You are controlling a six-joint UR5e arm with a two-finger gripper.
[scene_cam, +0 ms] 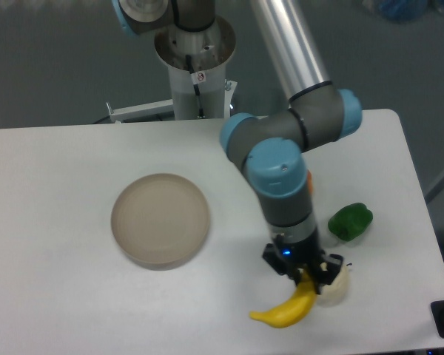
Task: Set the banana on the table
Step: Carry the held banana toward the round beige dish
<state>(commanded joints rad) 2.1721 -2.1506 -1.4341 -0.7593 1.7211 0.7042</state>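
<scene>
The yellow banana hangs low over the white table near its front edge, right of centre. My gripper points down at a tilt and is shut on the banana's upper right end. The banana's free tip points left and down. I cannot tell whether it touches the tabletop.
A round beige dish lies to the left of the arm. A pale whitish round fruit sits right behind the gripper, partly hidden by it. A green fruit lies further right. An orange fruit peeks out behind the wrist.
</scene>
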